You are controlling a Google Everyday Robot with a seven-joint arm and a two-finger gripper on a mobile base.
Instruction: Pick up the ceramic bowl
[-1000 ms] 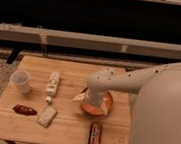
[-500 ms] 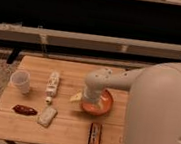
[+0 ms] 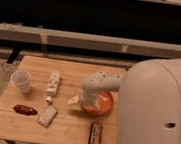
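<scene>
The ceramic bowl [image 3: 103,105] is round, shallow and glossy orange. It sits on the wooden table [image 3: 65,133], right of the middle. My gripper [image 3: 87,99] comes down from the white arm [image 3: 153,115] onto the bowl's left part and covers it. A pale yellowish piece [image 3: 74,100] shows at the bowl's left edge, just under the gripper. The bowl's right rim is visible left of the arm's large white body.
A translucent white cup [image 3: 21,81] stands at the table's left. A white bottle [image 3: 53,83] lies left of the bowl, a white packet [image 3: 47,116] and a red-brown packet [image 3: 25,110] in front. A dark bar [image 3: 94,135] lies near the front edge.
The arm's white body has come further into view and covers more of the table's right side. The gripper stays at the bowl's left part. The bowl has not moved.
</scene>
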